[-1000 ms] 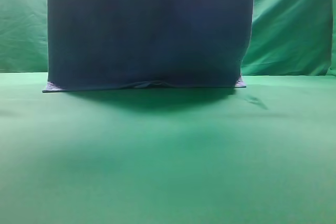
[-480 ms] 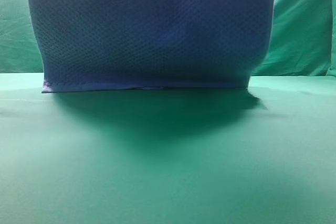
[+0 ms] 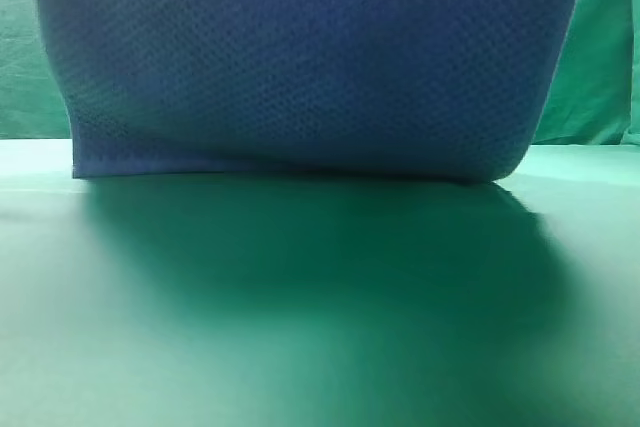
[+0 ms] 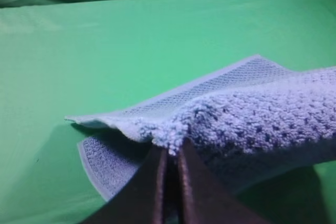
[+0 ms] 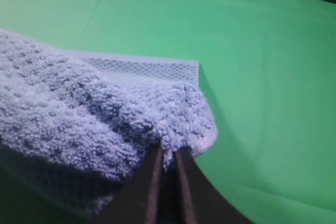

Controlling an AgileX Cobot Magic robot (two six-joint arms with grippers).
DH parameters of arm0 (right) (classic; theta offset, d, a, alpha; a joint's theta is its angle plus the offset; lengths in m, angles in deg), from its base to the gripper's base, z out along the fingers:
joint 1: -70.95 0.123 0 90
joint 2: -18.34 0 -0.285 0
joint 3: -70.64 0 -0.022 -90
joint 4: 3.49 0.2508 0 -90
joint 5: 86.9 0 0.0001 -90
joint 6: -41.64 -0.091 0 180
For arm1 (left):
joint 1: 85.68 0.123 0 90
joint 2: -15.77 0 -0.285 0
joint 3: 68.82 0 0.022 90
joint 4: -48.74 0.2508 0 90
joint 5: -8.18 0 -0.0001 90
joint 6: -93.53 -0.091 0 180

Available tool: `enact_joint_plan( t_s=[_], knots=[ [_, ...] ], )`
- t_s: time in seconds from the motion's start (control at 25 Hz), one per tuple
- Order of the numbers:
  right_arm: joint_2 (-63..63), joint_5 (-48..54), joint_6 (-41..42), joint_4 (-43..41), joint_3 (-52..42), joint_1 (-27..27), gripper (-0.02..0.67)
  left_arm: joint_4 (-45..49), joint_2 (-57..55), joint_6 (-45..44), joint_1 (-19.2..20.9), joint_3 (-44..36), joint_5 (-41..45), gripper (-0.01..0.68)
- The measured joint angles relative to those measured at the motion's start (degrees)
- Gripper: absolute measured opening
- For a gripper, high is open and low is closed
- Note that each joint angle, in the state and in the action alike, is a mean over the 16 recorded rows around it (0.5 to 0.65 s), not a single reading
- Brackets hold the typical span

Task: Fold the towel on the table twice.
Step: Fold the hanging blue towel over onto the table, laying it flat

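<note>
The left pincer [image 4: 169, 156] has its two dark fingers pressed together on a bunched corner of the towel [image 4: 252, 119], seen only from the left wrist view; below that lifted corner a flat hemmed layer of the same towel lies on the green tabletop [image 4: 131, 40]. The right pincer [image 5: 167, 156] likewise pinches a fluffy corner of the towel [image 5: 79, 108], with a flat woven border lying just beyond it on the tabletop [image 5: 262, 51]. Neither pincer appears in the high view. There the towel [image 3: 310, 57] hangs as a broad blue curtain filling the upper frame, its lower edge on the tabletop [image 3: 300, 347], casting a dark shadow forward, with a wrinkled green backdrop [image 3: 600, 57] behind.
</note>
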Motion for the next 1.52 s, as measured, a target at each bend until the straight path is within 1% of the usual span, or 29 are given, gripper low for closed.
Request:
enact_joint_plan(
  t_s=[0.24, 0.48, 0.68, 0.88, 1.04, 1.2, 1.36, 1.52],
  knots=[
    [7.5, -2.7, -1.3, 2.1, -10.6, 0.3, 0.0, -2.4, 9.0, 0.0, -0.2, -14.0, -3.9, 0.0],
    [14.5, -3.1, -2.1, 6.1, -20.2, 0.5, 0.0, -5.6, 17.9, -0.2, -0.4, -28.1, -6.4, 0.0],
    [20.7, -2.1, -2.1, 10.6, -28.3, 0.6, 0.0, -8.7, 24.4, -0.5, -0.4, -38.0, -7.0, 0.0],
    [26.4, 0.1, -1.6, 15.1, -35.3, 0.6, 0.0, -11.5, 29.5, -1.0, -0.4, -46.0, -6.4, 0.0],
    [29.6, 1.8, -1.0, 17.8, -39.1, 0.6, 0.0, -13.1, 32.4, -1.3, -0.4, -50.2, -6.0, 0.0],
    [30.7, 2.6, 0.1, 19.6, -41.1, 0.6, 0.0, -13.8, 33.3, -1.5, -0.4, -52.2, -6.1, 0.0],
    [28.7, 1.9, 1.3, 20.1, -41.0, 0.6, 0.0, -13.8, 31.3, -1.6, -0.4, -51.9, -6.9, 0.0],
    [23.8, -0.2, 2.2, 19.1, -39.0, 0.6, 0.0, -13.2, 26.4, -1.7, -0.4, -49.5, -8.8, 0.0]
  ],
)
